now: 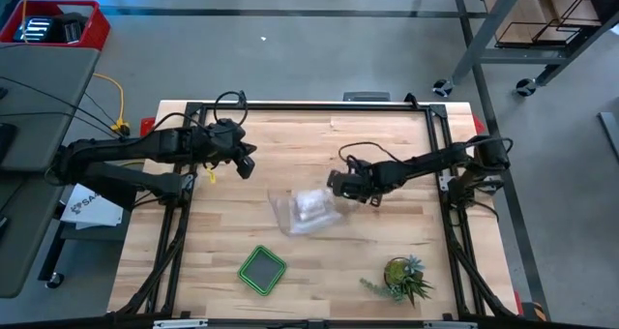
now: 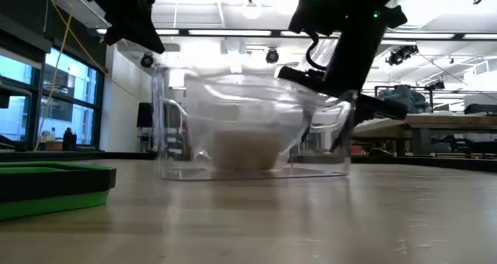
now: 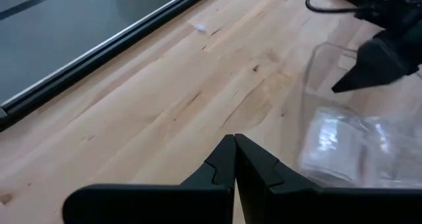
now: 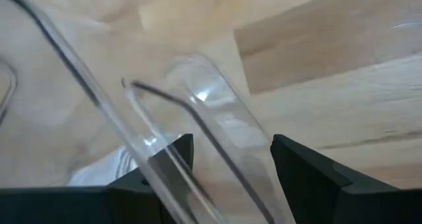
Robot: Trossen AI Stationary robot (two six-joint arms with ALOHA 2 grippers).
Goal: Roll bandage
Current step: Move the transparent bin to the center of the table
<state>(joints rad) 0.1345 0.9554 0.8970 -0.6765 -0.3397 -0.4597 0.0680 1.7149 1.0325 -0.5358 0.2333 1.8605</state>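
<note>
A clear plastic tub (image 1: 308,213) stands on the wooden table near its middle. Inside it are a crinkly clear bag (image 3: 343,145) and the white bandage (image 2: 242,149), a pale lump on the tub's floor. My right gripper (image 4: 231,165) is open at the tub's right end, pointing steeply down, with the tub's rim (image 4: 217,118) running between its two fingers. In the low view my right gripper (image 2: 342,124) stands against the tub's right wall. My left gripper (image 3: 235,151) is shut and hangs in the air, left of the tub and above the table (image 1: 247,164). My right gripper has the tub's clear rim (image 4: 198,112) between its open fingers, coming from above and from the table's right. I cannot tell whether either finger touches the rim. The tub sits flat on the table.
A green-rimmed square tray (image 1: 262,270) lies near the front edge, left of centre. A small potted plant (image 1: 401,279) stands at the front right. Black frame rails (image 1: 290,106) run along the table's far edge and sides. Bare wood lies between the left gripper and the tub.
</note>
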